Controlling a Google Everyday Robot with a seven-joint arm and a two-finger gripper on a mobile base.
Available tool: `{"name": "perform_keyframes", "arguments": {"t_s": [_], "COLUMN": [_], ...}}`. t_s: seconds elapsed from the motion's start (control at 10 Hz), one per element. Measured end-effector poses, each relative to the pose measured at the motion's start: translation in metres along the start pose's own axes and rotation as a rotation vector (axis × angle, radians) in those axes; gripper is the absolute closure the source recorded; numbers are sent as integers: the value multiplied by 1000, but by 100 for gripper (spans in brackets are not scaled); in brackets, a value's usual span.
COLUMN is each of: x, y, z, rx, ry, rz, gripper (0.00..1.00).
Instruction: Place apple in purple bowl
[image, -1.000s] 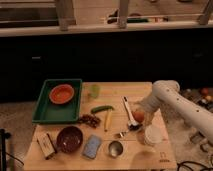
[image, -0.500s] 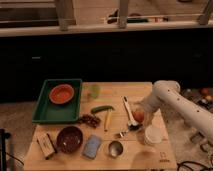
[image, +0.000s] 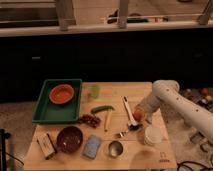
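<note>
The apple (image: 138, 115), orange-red, sits at the right side of the wooden table (image: 100, 90), right at the tip of my white arm. My gripper (image: 136, 119) is down on the apple, at the end of the arm that comes in from the right. The purple bowl (image: 69, 138) stands empty at the front left of the table, well to the left of the gripper.
A green tray (image: 42, 115) with an orange bowl (image: 62, 93) is at the left. A green cup (image: 94, 91), green pepper (image: 102, 108), grapes (image: 89, 120), banana (image: 107, 120), blue sponge (image: 92, 146), metal cup (image: 116, 148), white cup (image: 152, 135), spoon (image: 127, 132) and a snack box (image: 47, 145) lie about.
</note>
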Motion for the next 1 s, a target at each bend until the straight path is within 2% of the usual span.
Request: {"name": "perform_keyframes", "arguments": {"t_s": [0.2,0.3,0.7,1.0], "x": [0,0,-3,-8], "y": [0,1,1,-6], "z": [1,2,0,-25], "rx": [-11,-17,-30,2], "ry": [0,0,16,44], "rz": [-1,0,-6,-16], "gripper": [98,100,100,100]}}
